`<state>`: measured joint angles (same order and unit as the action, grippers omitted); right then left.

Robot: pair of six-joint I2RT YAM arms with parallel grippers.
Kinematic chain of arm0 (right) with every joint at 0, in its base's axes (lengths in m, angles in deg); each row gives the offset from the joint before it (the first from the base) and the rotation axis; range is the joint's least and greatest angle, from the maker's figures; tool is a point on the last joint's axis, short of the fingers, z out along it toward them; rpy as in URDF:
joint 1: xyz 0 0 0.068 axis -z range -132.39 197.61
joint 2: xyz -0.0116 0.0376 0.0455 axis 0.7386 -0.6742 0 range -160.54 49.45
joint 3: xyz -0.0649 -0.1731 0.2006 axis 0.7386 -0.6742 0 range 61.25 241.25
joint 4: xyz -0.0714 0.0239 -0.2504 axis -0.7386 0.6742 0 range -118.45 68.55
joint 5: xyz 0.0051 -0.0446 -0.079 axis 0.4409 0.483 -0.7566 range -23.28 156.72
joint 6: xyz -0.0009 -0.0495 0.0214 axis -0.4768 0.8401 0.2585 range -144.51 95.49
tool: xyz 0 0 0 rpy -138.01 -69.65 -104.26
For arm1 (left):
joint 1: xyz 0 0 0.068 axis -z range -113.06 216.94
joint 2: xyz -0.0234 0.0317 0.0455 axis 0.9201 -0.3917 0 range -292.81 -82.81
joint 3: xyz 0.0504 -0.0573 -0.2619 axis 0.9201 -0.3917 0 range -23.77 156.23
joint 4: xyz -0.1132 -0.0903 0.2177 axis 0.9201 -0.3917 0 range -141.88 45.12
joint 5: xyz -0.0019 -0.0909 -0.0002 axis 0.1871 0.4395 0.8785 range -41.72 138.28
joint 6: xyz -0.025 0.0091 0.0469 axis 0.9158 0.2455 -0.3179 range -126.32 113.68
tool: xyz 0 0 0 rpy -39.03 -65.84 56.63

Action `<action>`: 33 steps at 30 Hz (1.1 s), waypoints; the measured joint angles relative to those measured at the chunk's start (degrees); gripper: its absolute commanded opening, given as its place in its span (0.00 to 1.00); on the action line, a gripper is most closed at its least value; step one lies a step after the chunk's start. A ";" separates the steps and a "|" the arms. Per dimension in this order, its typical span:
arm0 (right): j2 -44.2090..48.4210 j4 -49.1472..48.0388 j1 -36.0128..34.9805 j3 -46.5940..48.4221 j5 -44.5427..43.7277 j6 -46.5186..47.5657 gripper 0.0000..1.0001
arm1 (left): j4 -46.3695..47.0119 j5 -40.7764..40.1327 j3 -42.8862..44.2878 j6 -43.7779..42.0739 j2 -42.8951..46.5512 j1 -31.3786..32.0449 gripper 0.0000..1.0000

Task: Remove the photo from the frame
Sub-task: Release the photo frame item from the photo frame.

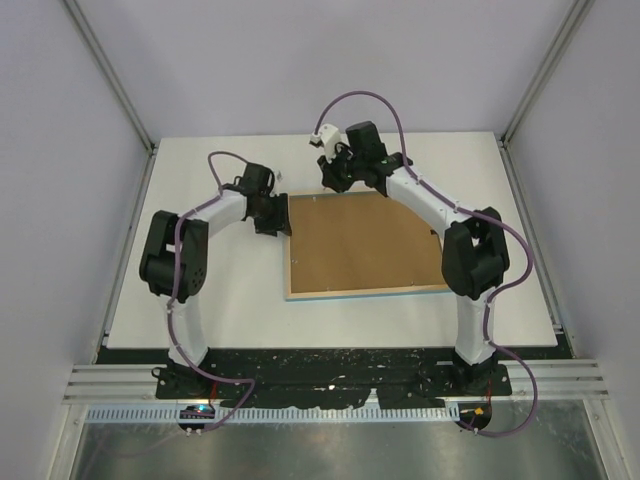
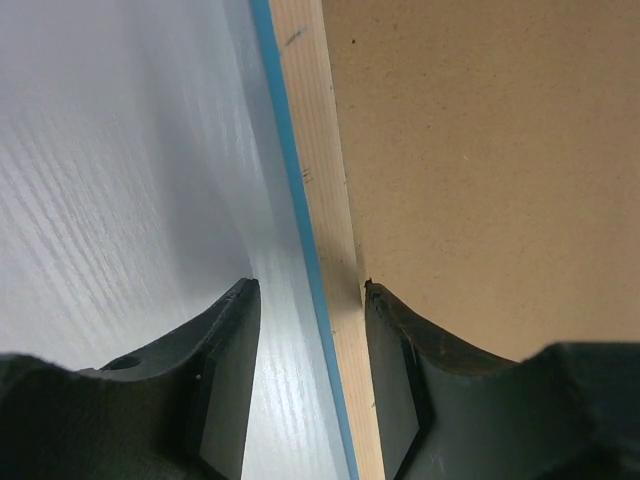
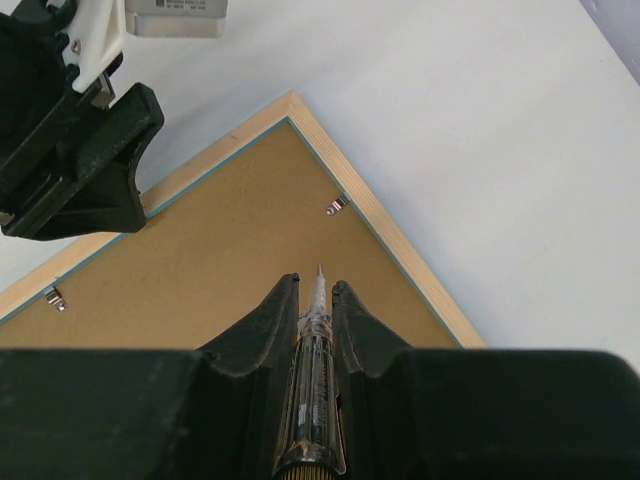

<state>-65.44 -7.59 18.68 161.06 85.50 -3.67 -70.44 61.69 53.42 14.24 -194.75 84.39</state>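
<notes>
Only wrist view shows right gripper [image 3: 315, 286] clamping, seemingly, a screwdriver [image 3: 312, 400].

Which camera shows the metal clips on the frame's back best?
Right wrist: two clips show sharply beside the frame rim. In top external they're just tiny pale specks; left wrist shows none.
</notes>
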 measured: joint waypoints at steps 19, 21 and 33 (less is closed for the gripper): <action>-6.43 -0.57 0.15 5.62 -0.33 -2.29 0.08 | 0.55 -1.40 -0.57 3.87 -1.20 2.10 0.21; -8.22 -0.42 0.15 7.02 -0.33 -2.58 0.08 | 1.20 -1.20 -1.05 4.33 -1.03 2.08 0.22; -14.56 1.03 -0.66 13.18 -0.98 -4.35 0.08 | 4.57 -0.92 -3.39 4.66 0.07 2.01 0.22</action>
<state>-79.99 -6.56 18.03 174.24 84.52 -8.02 -65.87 60.77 50.03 18.89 -194.69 86.40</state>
